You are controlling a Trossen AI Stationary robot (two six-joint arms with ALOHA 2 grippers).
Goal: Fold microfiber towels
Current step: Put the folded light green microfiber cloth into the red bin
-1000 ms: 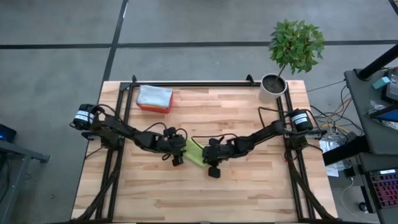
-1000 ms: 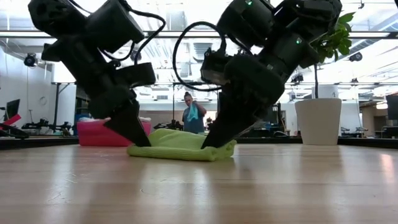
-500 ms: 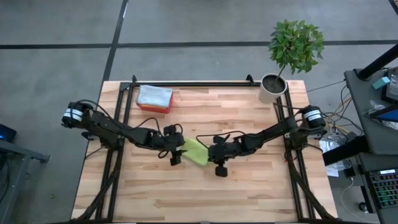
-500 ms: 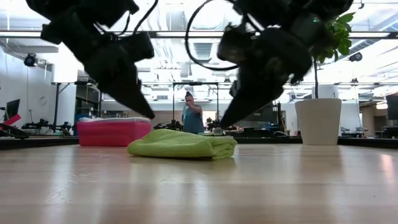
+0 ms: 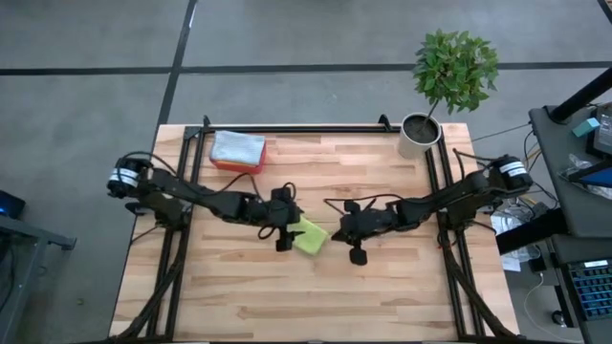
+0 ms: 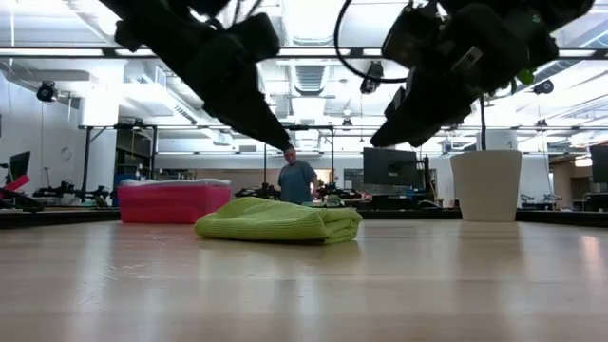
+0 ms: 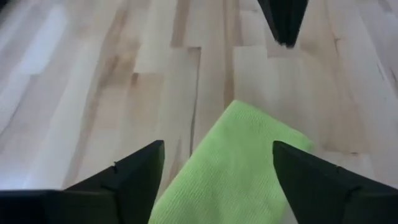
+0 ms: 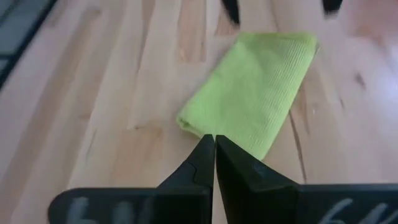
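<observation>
The lime green microfiber towel [image 5: 311, 236] lies folded into a thick little bundle near the middle of the counter [image 5: 382, 296], and it looks light, soft and limp: it will sag and unfold if lifted by one layer, and its napped surface should give the fingers good purchase rather than slip. The safest hold, as I judge it, is a pinch across all the stacked layers at a folded edge or corner, so the fold stays together. The left hand [image 5: 284, 218] hovers just beside the towel on its bin-ward side, lifted clear of it, with its fingers [image 7: 134, 177] spread wide and the cloth showing between them from above. The right hand [image 5: 351, 232] hangs off the towel's other side, a little apart and also raised off the counter, its fingers [image 8: 214, 165] pressed together and holding nothing. The pink-red bin [image 5: 236, 163], with a light blue cloth [image 5: 238, 148] lying in it, stands toward the counter's far left corner, well apart from the towel.
</observation>
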